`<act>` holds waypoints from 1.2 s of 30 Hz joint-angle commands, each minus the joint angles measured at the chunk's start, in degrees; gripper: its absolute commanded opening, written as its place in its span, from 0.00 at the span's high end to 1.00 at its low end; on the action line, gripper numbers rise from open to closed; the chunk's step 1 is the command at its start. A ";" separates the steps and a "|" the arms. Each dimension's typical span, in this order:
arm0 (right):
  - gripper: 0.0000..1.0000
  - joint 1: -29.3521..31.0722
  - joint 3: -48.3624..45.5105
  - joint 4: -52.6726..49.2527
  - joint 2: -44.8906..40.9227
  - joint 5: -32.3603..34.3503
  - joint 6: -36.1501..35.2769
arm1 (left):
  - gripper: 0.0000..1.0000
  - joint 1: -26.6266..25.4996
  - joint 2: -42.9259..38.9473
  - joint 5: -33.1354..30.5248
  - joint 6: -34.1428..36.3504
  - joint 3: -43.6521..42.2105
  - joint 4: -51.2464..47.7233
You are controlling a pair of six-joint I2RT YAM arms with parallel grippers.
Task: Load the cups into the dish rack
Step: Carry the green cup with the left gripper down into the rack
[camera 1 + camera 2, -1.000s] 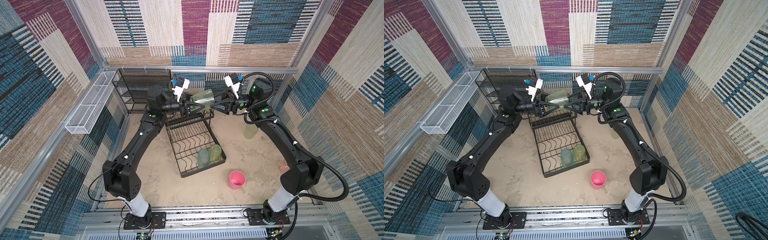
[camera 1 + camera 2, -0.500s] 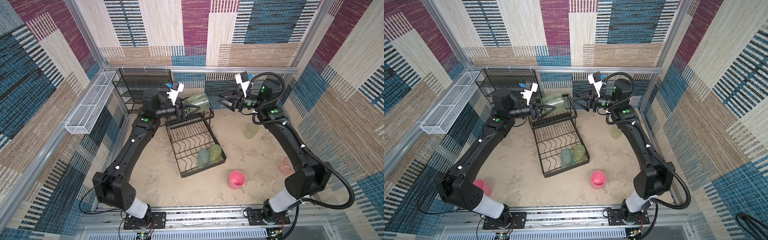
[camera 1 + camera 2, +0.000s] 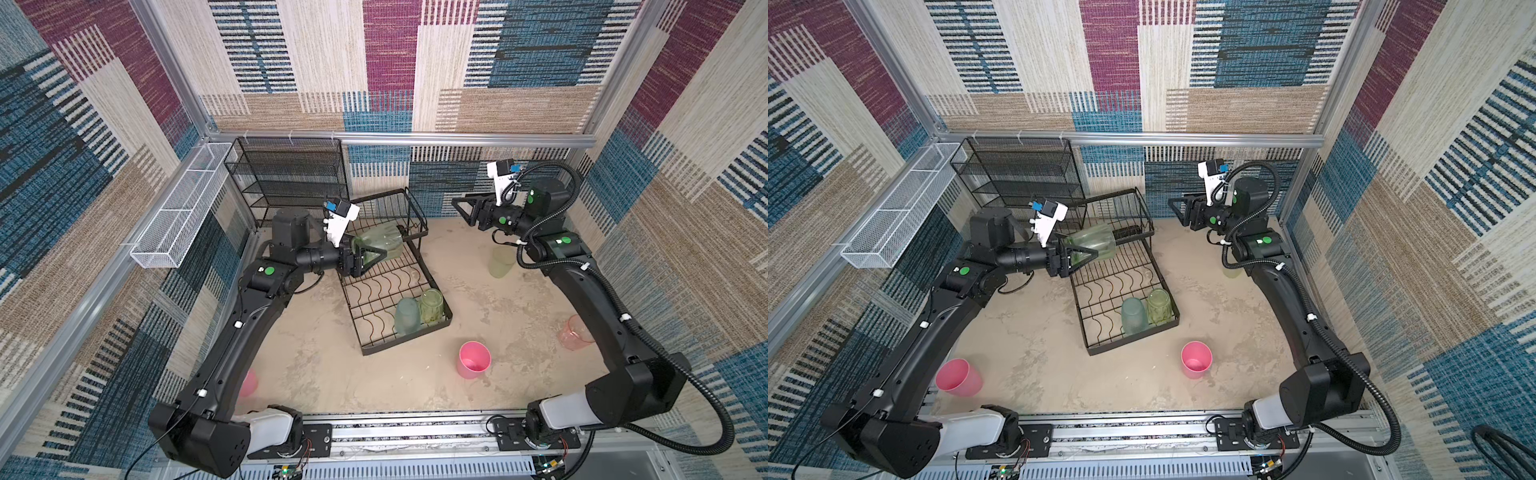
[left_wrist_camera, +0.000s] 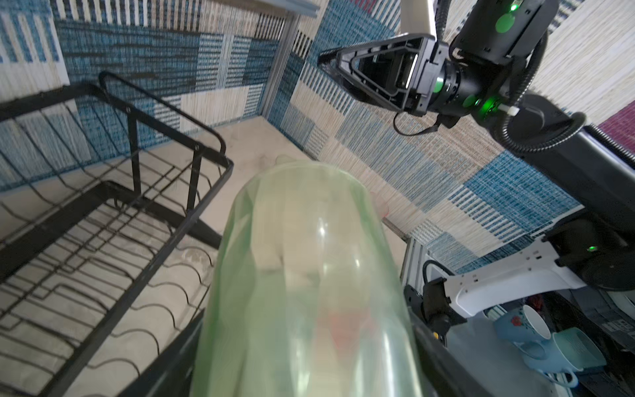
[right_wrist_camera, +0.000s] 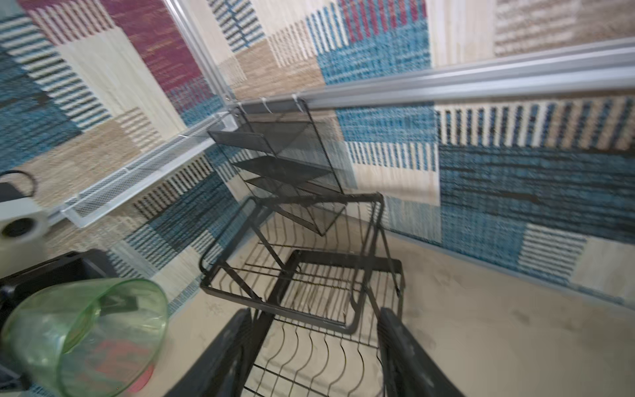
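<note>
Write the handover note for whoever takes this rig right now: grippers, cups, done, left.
Left gripper: shut on the held yellow-green cup, which lies on its side above the dish rack.
Right gripper: open, empty, off to the side of the rack.
Done: teal cup and racked yellow-green cup stand in the lower tier.
Left: set the held cup in. Then four from the table: loose yellow-green cup, reddish-pink cup, pink cup, second pink cup beside the left arm.
</note>
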 commanded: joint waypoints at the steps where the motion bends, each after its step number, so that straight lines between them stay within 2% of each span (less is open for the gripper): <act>1: 0.39 0.01 -2.86 -1.26 -1.34 9.35 0.35 | 0.25 -0.45 -2.30 -3.67 3.80 -1.74 -6.18; 4: 0.39 0.02 -6.14 -1.06 -2.02 12.11 1.23 | 0.25 -1.79 -3.45 -6.80 4.49 -3.18 -9.21; 9: 0.38 -0.01 -10.35 -0.53 -4.02 17.36 1.15 | 0.26 -4.88 -4.31 -15.43 5.10 -5.03 -14.33; 17: 0.38 -0.02 -14.30 1.08 -5.92 19.83 1.18 | 0.26 -11.54 -5.11 -28.05 4.81 -7.64 -20.81; 22: 0.38 -0.05 -16.85 2.27 -6.37 20.58 1.07 | 0.26 -13.31 -4.08 -31.72 5.08 -8.33 -23.57; 36: 0.38 -0.10 -22.11 5.69 -7.34 20.50 0.87 | 0.27 -19.65 5.87 -40.81 5.09 -7.12 -27.33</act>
